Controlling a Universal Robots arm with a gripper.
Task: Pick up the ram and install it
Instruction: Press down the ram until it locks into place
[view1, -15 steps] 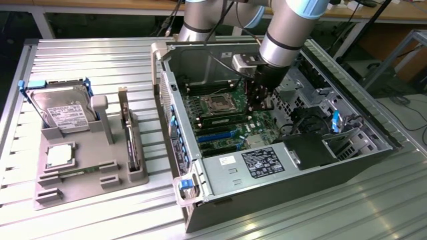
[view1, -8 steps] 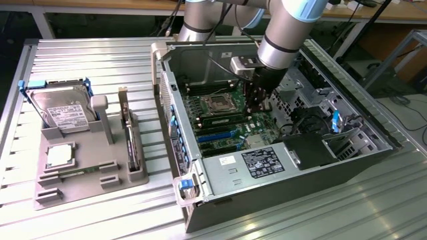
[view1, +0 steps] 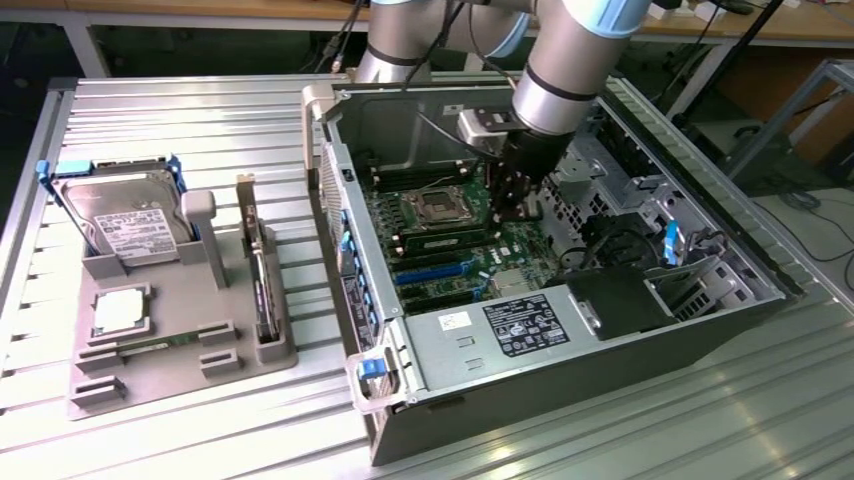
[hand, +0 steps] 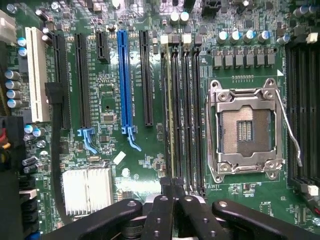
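Observation:
The ram (view1: 445, 240) is a thin green stick standing in a memory slot beside the CPU socket (view1: 438, 205), inside the open computer case (view1: 561, 330). In the wrist view I see the ram (hand: 169, 115) edge-on in the slot farthest from the socket (hand: 245, 130). My gripper (view1: 515, 208) reaches down into the case at one end of that stick. Its black fingers (hand: 162, 215) are pressed together, and the gripper (hand: 175, 187) is shut with its tips right over the end of the ram slots. I cannot tell whether the tips touch the stick.
Case walls, black cables and a drive cage (view1: 667, 270) crowd the arm. Blue and black expansion slots (hand: 125, 80) and a silver heatsink (hand: 87, 190) lie beside the memory slots. On the exterior view's left, a grey tray (view1: 160, 385) holds a hard drive (view1: 127, 225) and an upright card (view1: 263, 290).

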